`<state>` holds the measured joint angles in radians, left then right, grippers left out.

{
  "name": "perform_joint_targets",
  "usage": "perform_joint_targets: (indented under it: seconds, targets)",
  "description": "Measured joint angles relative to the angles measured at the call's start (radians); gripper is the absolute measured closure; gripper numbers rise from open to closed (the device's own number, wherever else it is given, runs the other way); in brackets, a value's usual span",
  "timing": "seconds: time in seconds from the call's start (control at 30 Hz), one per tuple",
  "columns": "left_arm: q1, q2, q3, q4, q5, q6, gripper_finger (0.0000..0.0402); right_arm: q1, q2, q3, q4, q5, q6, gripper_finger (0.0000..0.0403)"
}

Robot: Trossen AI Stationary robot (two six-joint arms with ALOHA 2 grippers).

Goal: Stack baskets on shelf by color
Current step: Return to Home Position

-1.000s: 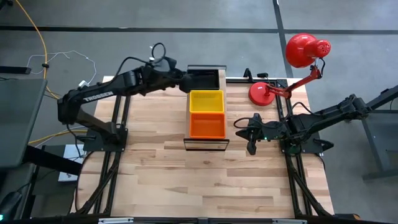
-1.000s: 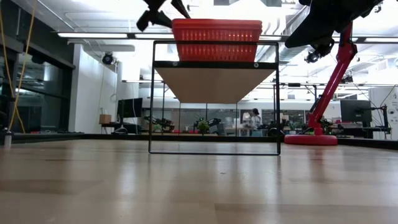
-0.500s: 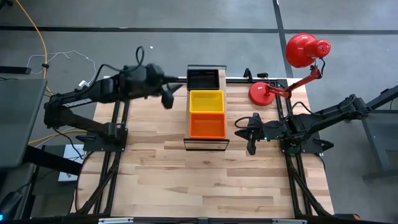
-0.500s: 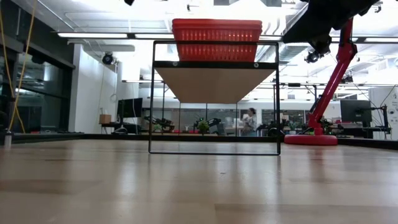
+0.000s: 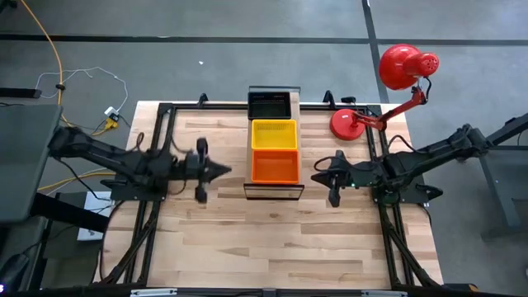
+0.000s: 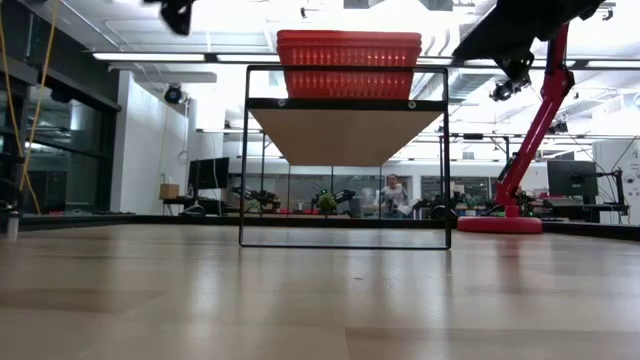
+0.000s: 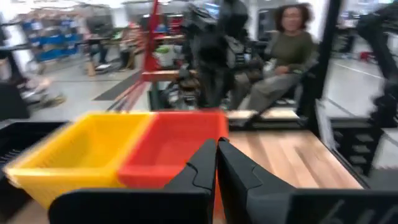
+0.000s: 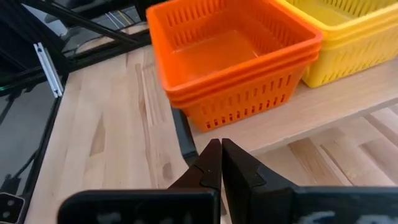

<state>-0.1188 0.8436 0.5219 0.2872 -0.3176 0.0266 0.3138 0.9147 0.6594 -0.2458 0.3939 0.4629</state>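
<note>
1. Left gripper [image 5: 223, 171]: fingers pressed together, holding nothing. It sits over the table's left part and points at the shelf [image 8: 298, 118].
2. Right gripper [image 8: 220, 144]: also pinched closed and empty, near the shelf's opposite flank.
3. The shelf lies between my 2 grippers, its long axis crossing the line that joins them. It carries 3 stacks: orange [image 5: 275, 167] toward the table's front, yellow [image 5: 274, 134] in the middle, black [image 5: 270, 106] at the far end. Both grippers face the orange end, and the right one is nearer.
4. Judgement: sorting looks complete. The retreat leads away from the shelf.
5. Not verifiable: the number of black baskets. The low view shows only the orange stack, and the left wrist view is smeared.
</note>
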Motion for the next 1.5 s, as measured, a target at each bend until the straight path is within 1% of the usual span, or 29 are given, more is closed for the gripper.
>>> perform_joint_targets:
  seconds: [0.1, 0.27, 0.4, 0.53, 0.67, 0.77, 0.83, 0.93, 1.03, 1.1, 1.17, 1.27, 1.43, 1.5]
  targets:
    - [-0.052, -0.044, -0.125, 0.081, 0.005, 0.027, 0.0399, 0.028, -0.009, 0.000, -0.002, 0.029, 0.000, 0.0403]
    - [-0.090, -0.142, -0.259, 0.089, 0.008, 0.011, 0.0401, 0.086, -0.050, 0.000, -0.006, 0.103, 0.008, 0.0403]
    - [-0.092, -0.262, -0.356, 0.137, 0.016, 0.032, 0.0401, 0.136, -0.093, 0.000, -0.024, 0.183, 0.008, 0.0403]
    - [-0.092, -0.410, -0.446, 0.138, 0.031, 0.028, 0.0401, 0.171, -0.124, 0.000, -0.049, 0.227, 0.010, 0.0403]
    - [-0.092, -0.544, -0.512, 0.119, 0.062, 0.011, 0.0401, 0.195, -0.139, 0.000, -0.093, 0.262, 0.009, 0.0403]
    - [-0.092, -0.620, -0.510, 0.022, 0.065, 0.011, 0.0401, 0.216, -0.139, -0.001, -0.132, 0.297, 0.033, 0.0403]
    - [-0.091, -0.663, -0.510, -0.004, 0.067, 0.011, 0.0401, 0.227, -0.142, -0.018, -0.136, 0.306, 0.054, 0.0403]
    - [-0.091, -0.711, -0.510, -0.038, 0.086, 0.032, 0.0401, 0.228, -0.175, -0.077, -0.110, 0.279, 0.072, 0.0403]
    - [-0.091, -0.736, -0.510, -0.042, 0.086, 0.061, 0.0401, 0.190, -0.237, -0.147, -0.056, 0.198, 0.079, 0.0403]
    - [-0.091, -0.740, -0.510, -0.044, 0.080, 0.065, 0.0401, 0.155, -0.286, -0.187, -0.018, 0.129, 0.056, 0.0403]
    - [-0.091, -0.740, -0.510, -0.044, 0.063, 0.063, 0.0401, 0.114, -0.339, -0.215, 0.006, 0.083, 0.022, 0.0403]
    - [-0.091, -0.740, -0.510, -0.044, 0.043, 0.066, 0.0401, 0.040, -0.408, -0.236, 0.010, 0.037, -0.041, 0.0403]
    - [-0.091, -0.740, -0.510, -0.044, 0.038, 0.107, 0.0401, -0.085, -0.508, -0.260, 0.000, -0.075, -0.106, 0.0403]
    - [-0.091, -0.740, -0.510, -0.044, 0.038, 0.108, 0.0401, -0.121, -0.545, -0.280, -0.004, -0.089, -0.115, 0.0403]
